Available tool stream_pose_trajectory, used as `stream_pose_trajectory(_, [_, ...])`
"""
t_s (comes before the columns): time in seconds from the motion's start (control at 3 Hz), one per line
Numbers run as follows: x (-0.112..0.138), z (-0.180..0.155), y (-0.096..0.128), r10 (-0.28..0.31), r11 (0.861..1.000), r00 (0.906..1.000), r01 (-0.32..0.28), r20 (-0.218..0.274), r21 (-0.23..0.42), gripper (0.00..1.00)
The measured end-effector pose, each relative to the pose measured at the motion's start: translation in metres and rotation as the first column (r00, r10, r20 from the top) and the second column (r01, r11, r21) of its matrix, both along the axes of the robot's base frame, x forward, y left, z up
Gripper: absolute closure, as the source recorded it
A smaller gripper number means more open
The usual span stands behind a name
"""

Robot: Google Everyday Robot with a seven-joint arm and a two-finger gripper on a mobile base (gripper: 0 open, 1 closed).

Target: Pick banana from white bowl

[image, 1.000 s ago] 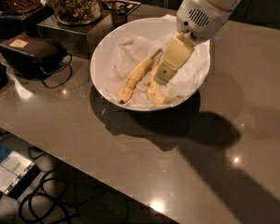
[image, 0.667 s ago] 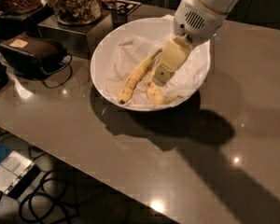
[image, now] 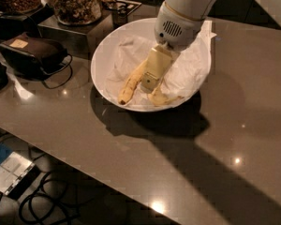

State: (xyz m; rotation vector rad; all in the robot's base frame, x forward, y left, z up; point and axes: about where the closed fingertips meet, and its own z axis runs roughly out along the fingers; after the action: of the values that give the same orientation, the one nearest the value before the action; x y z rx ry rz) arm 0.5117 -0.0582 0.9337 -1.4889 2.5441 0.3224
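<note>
The white bowl [image: 196, 81] stands at the back of the grey table, lined with crumpled white paper. Two bananas lie in it. The plumper, curved banana [image: 163, 99] lies at the bowl's front with its thin end pointing right, partly hidden under my gripper. The slimmer, straighter banana [image: 131, 84] lies to its left. My gripper [image: 149, 83] reaches down into the bowl from the upper right, its cream tip between the two bananas and right over the curved one's upper end. It holds nothing.
Glass jars of snacks [image: 75, 3] stand on a metal box [image: 70, 34] at the back left. A dark pouch [image: 33, 55] with a cable lies left of the bowl. The table edge [image: 84, 165] runs diagonally at the front, with cables [image: 42, 203] on the floor below.
My gripper has moved left and lower inside the bowl, closer to the bananas. The bananas and the bowl have not moved.
</note>
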Motion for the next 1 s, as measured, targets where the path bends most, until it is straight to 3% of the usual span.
stream_pose_trajectory(0.33, [0.007, -0.008, 0.006, -0.011, 1.0, 0.9998, 0.011, -0.018, -0.016, 0.28])
stream_pose_trajectory(1.0, [0.025, -0.017, 0.003, -0.077, 0.997, 0.9947, 0.078, -0.067, 0.012, 0.35])
